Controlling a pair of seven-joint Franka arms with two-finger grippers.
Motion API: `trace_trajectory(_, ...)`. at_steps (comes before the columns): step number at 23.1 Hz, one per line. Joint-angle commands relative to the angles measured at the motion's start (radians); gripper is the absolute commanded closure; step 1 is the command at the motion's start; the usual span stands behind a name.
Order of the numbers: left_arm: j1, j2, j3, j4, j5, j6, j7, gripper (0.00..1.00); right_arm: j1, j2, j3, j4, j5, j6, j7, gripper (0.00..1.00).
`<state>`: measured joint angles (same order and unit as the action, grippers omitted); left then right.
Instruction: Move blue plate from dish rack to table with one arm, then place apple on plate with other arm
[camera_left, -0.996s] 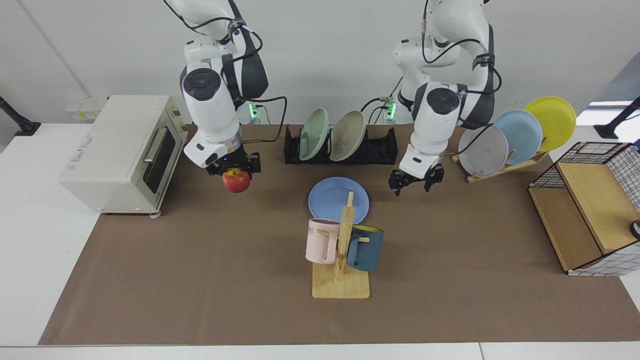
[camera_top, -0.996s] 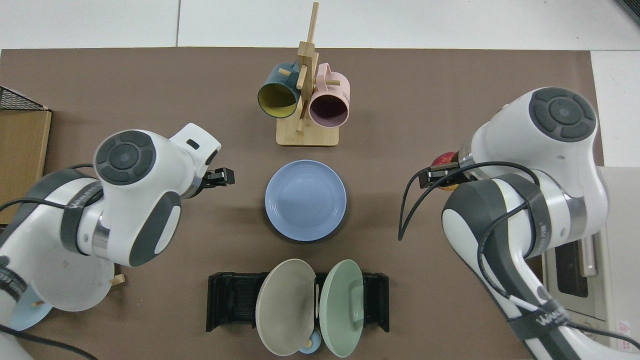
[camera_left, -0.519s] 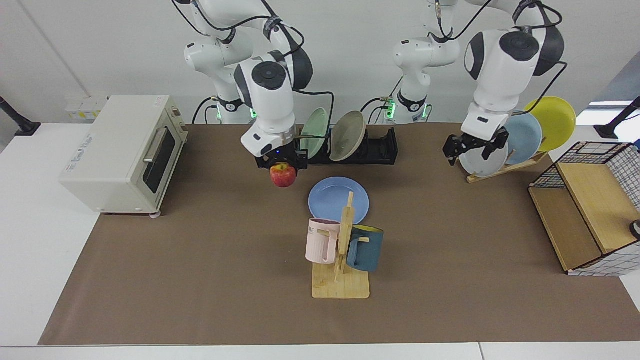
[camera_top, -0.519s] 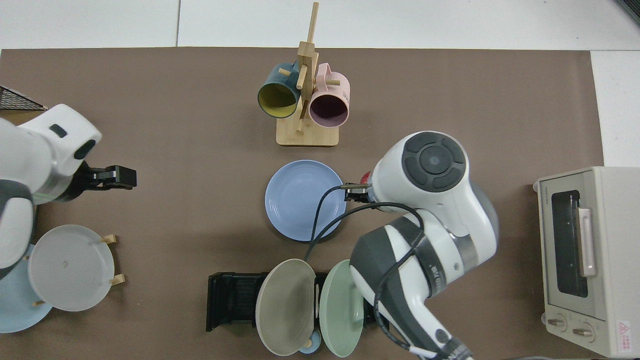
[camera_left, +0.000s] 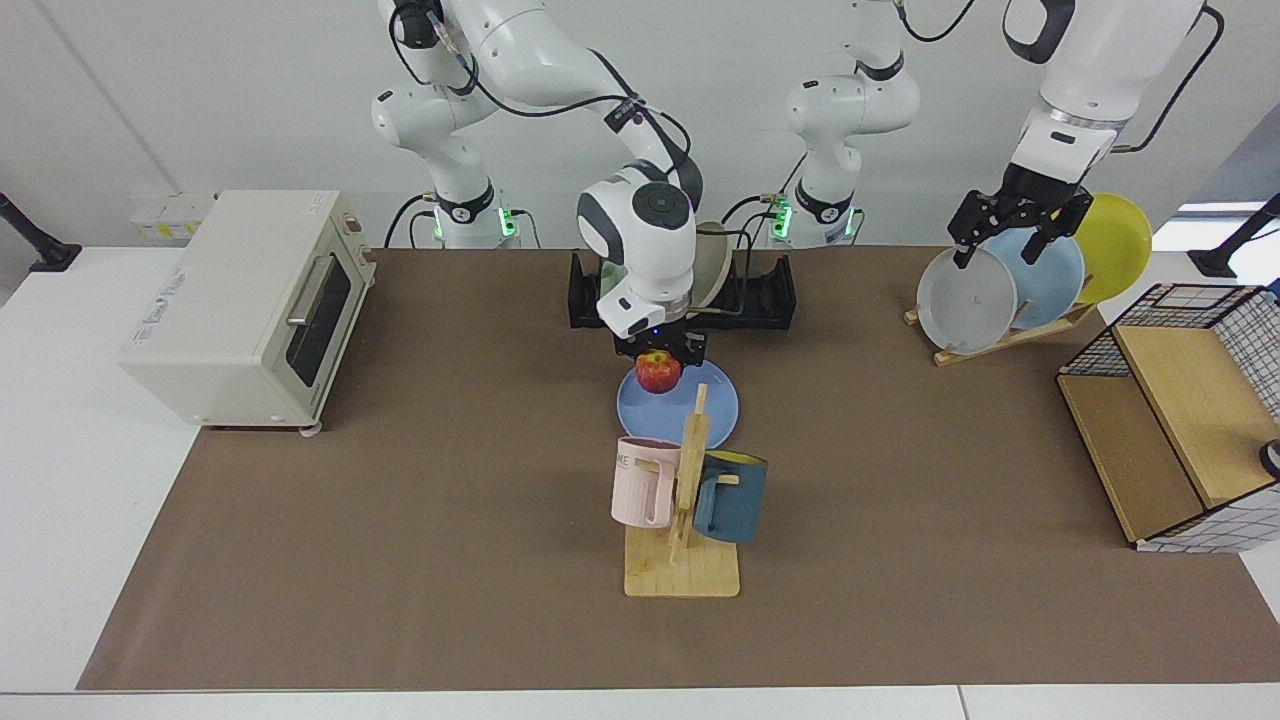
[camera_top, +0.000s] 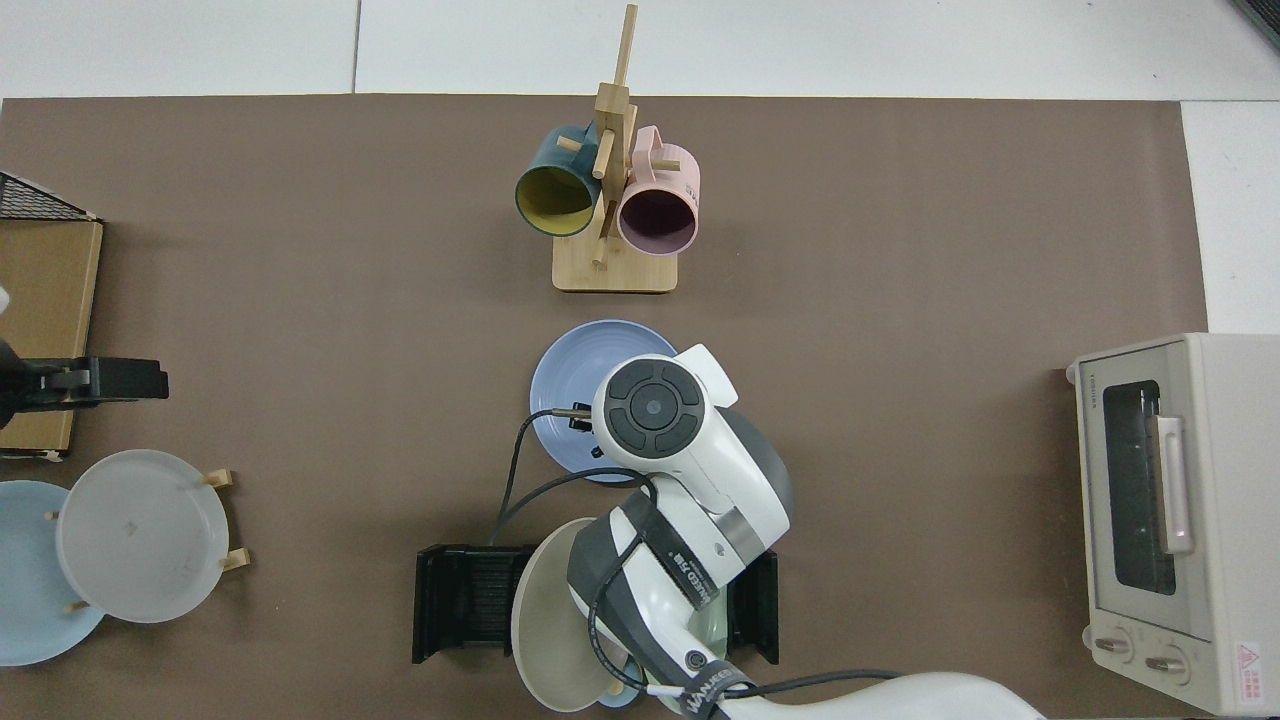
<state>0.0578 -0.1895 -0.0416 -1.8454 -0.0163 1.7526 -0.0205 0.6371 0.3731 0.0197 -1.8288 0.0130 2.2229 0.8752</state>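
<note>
A big white table (camera_left: 60, 480) fills the room, with a brown mat over most of it, and I use the blue plate (camera_left: 715, 405) in the middle as my marker.

From the facing side, the blue plate lies flat on the mat, already out of the black dish rack (camera_left: 765, 295) just behind it. The right gripper (camera_left: 660, 352) hangs over the back part of the plate, clamped on the apple (camera_left: 658, 371). The apple looks just above the plate, or maybe touching it; I cannot tell which. Its stem end points up into the gripper, so its core runs straight up and down. The wooden mug tree (camera_left: 686, 500) stands just in front of the plate. The left gripper (camera_left: 1015, 222) waits far off to the side of the plate, high up near the wooden plate stand (camera_left: 1010, 335), fingers spread and holding nothing.

From the top, the right arm covers much of the blue plate (camera_top: 565, 375), so the apple is hidden. The dish rack (camera_top: 465, 605) sits on one side of the plate and the mug tree (camera_top: 612, 200) on the other. The left gripper (camera_top: 110, 380) is well away at the edge.

I think the good way now is to go down slowly, let the apple rest near the plate's middle, then open the fingers gently and lift straight up so it does not roll.
</note>
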Motion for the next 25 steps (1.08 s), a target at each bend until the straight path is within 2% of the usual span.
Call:
trace_trajectory(1, -0.007, 0.067, 0.003, 0.084, 0.032, -0.088, 0.005, 0.0, 0.009, 0.055, -0.006, 0.023, 0.077, 0.041, 0.015, 1.0)
trace_trajectory(4, -0.007, 0.152, 0.0, 0.202, 0.041, -0.163, 0.005, 0.0, 0.03, 0.064, -0.007, 0.019, 0.108, 0.054, 0.013, 1.0)
trace_trajectory(7, -0.009, 0.148, -0.003, 0.196, 0.035, -0.169, 0.002, 0.0, 0.03, 0.069, -0.006, 0.017, 0.11, 0.054, 0.013, 1.0)
trace_trajectory(8, -0.009, 0.136, -0.006, 0.181, 0.035, -0.168, -0.006, 0.0, 0.029, 0.069, -0.006, 0.017, 0.11, 0.054, 0.011, 0.86)
trace_trajectory(9, -0.01, 0.131, -0.008, 0.172, 0.035, -0.165, -0.007, 0.0, 0.026, 0.069, -0.006, 0.017, 0.11, 0.054, 0.011, 0.4)
trace_trajectory(10, -0.01, 0.13, -0.009, 0.17, 0.033, -0.166, -0.009, 0.0, 0.024, 0.069, -0.006, 0.017, 0.107, 0.05, 0.005, 0.0)
trace_trajectory(15, -0.01, 0.125, -0.008, 0.15, 0.044, -0.153, -0.004, 0.0, 0.016, 0.046, -0.013, 0.039, 0.11, 0.0, 0.001, 0.0)
trace_trajectory(19, -0.024, 0.14, -0.009, 0.143, 0.045, -0.13, -0.004, 0.0, -0.01, 0.026, -0.018, 0.127, 0.099, -0.123, -0.027, 0.0)
trace_trajectory(21, -0.024, 0.136, -0.009, 0.137, 0.045, -0.128, -0.004, 0.0, -0.033, 0.007, -0.021, 0.158, 0.09, -0.179, -0.086, 0.0)
trace_trajectory(25, -0.023, 0.131, -0.008, 0.129, 0.044, -0.127, -0.009, 0.0, -0.115, -0.043, -0.023, 0.184, 0.081, -0.219, -0.249, 0.0)
